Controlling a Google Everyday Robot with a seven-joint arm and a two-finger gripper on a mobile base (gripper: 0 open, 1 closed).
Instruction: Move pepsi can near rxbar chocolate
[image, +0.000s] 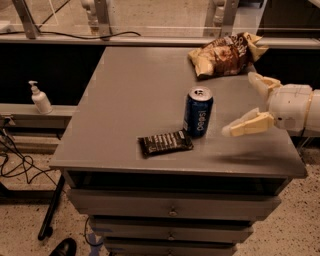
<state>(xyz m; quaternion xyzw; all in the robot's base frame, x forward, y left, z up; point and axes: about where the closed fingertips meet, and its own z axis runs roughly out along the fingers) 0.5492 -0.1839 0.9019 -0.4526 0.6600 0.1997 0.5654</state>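
Can (198, 112) upright on the worktop (135, 90), just beside the black bar (166, 143).
Claw (238, 105) to the can's right, apart from it, spread wide and holding nothing. Likely light, smooth and slippery, with a thin wall easy to dent and a tall shape easy to tip. Best gripped gently around mid-body, below the silver top. Chip bag (227, 54) well behind, near the far edge.
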